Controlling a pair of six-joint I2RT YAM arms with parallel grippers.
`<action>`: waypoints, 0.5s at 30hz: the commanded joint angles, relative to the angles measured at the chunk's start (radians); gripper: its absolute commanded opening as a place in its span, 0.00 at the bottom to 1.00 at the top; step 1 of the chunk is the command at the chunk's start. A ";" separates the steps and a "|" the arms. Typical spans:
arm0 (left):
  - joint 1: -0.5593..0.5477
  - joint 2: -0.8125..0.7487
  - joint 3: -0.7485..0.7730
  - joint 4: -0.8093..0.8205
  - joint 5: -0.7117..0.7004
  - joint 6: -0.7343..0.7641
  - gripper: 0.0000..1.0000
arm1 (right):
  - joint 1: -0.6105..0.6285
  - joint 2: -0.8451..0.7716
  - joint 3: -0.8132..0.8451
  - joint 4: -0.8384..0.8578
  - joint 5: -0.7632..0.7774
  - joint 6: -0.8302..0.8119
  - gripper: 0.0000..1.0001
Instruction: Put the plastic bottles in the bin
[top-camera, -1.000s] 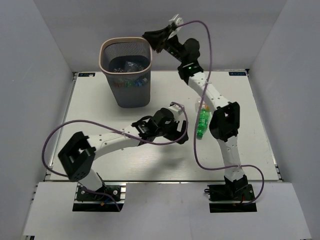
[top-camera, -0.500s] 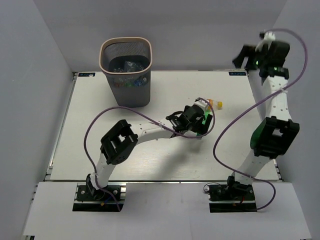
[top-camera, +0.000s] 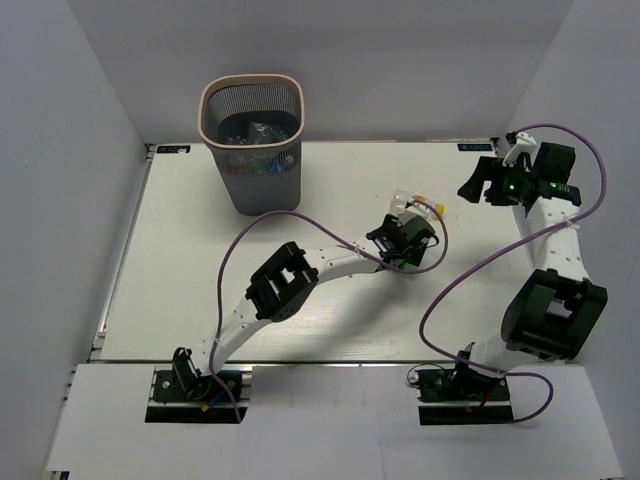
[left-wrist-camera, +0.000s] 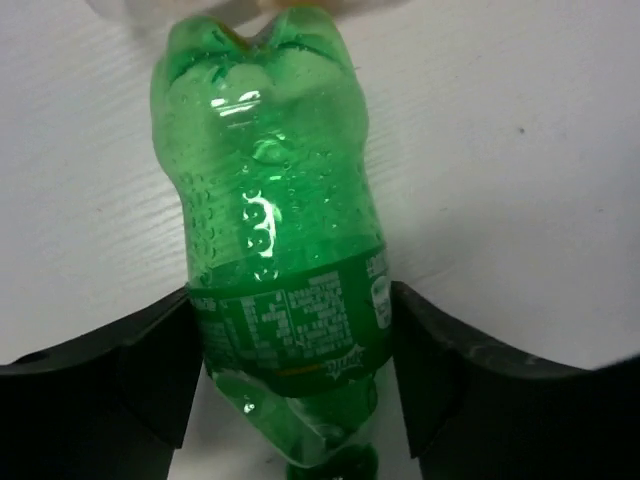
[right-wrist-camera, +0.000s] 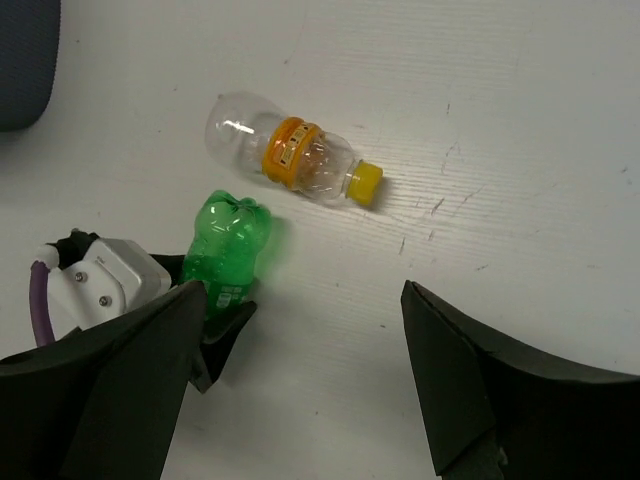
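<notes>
My left pincer is closing on the green bottle at its label, so I should squeeze firmly and lift straight up, clear of the orange-capped bottle just beside it, toward the bin.

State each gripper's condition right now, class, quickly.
Left gripper: closing on the green bottle, a finger on each side.
Right gripper: open, holding nothing.

A lightly scuffed white table stands enclosed by plain grey walls.
</notes>
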 joint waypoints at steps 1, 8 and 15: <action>-0.004 -0.022 0.035 -0.099 -0.075 -0.003 0.76 | -0.013 -0.001 -0.017 0.044 -0.026 -0.025 0.84; 0.014 -0.290 -0.219 0.019 -0.055 0.018 0.31 | -0.016 0.087 0.031 0.041 -0.073 -0.042 0.82; 0.089 -0.694 -0.361 0.174 -0.075 0.165 0.31 | 0.030 0.267 0.184 -0.053 -0.083 -0.220 0.90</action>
